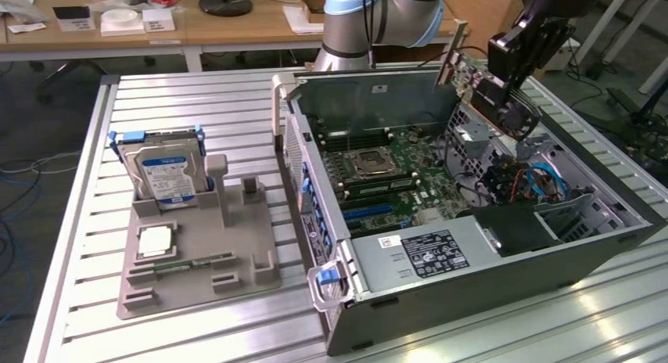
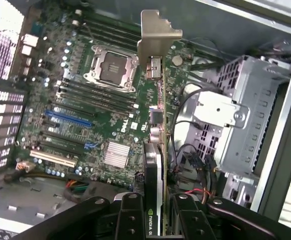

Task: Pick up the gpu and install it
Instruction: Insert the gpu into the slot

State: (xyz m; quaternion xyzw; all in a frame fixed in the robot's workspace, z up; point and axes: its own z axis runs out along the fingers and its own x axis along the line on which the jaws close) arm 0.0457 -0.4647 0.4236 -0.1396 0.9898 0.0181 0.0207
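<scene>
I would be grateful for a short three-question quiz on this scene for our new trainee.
1. True or false: the gripper is shut on the gpu.
2. Where is the gpu? A) seated in a motherboard slot; B) held above the open computer case; C) lying on the table.
3. What stands upright in the grey holder on the exterior view's left?
Key: 1 true; 2 B; 3 the hard drive.
</scene>
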